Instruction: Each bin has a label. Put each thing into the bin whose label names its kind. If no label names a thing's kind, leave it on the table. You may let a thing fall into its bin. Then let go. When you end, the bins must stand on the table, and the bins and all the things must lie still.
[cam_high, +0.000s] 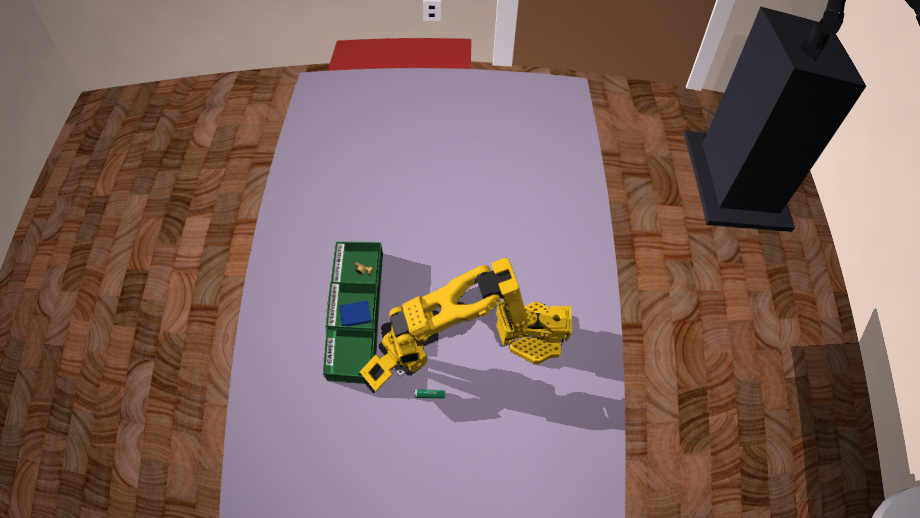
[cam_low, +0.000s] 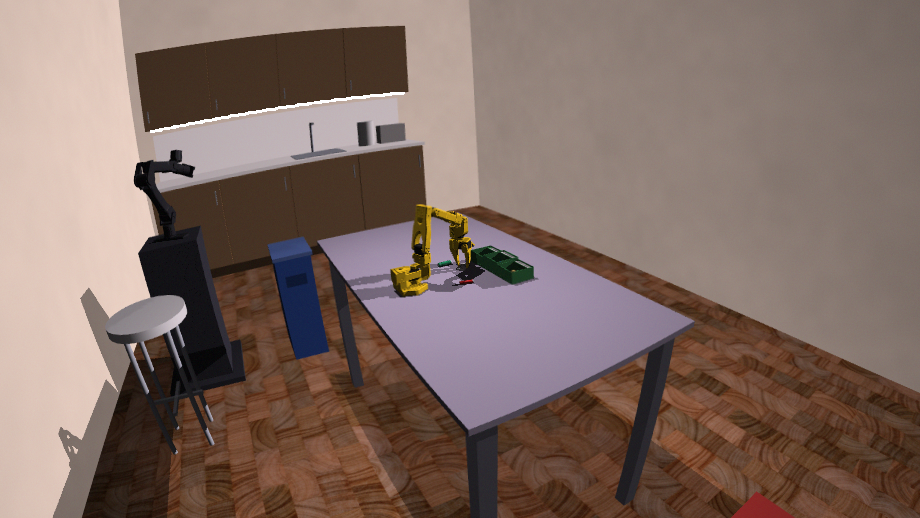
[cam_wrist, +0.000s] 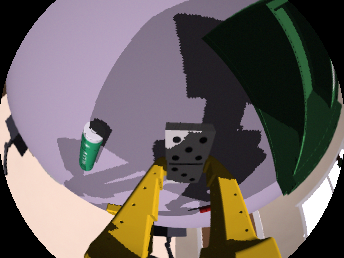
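My gripper (cam_low: 462, 264) (cam_wrist: 186, 164) points down, shut on a grey domino (cam_high: 400, 371) (cam_wrist: 189, 145). The wrist view shows a finger against each side of it, beside the bins' near wall. A green battery (cam_high: 429, 393) (cam_low: 444, 263) (cam_wrist: 89, 152) with a white end lies on the table. A small red thing (cam_low: 466, 281) (cam_wrist: 205, 209) lies nearer the arm base; the arm hides it in the top view. The GAMES bin (cam_high: 352, 350) holds nothing that I can see. A blue block-like thing (cam_high: 355, 312) is in the STATIONERY bin (cam_high: 360, 296). A brass piece (cam_high: 363, 268) is in the NUTS+BOLTS bin (cam_high: 361, 251).
The three green bins (cam_low: 522, 277) (cam_wrist: 310, 120) stand joined in a row on the lilac table (cam_high: 450, 160) (cam_low: 547, 347). My yellow arm (cam_high: 450, 299) (cam_low: 421, 238) reaches from its base toward the GAMES end, with the forearm passing close to the bins' near wall.
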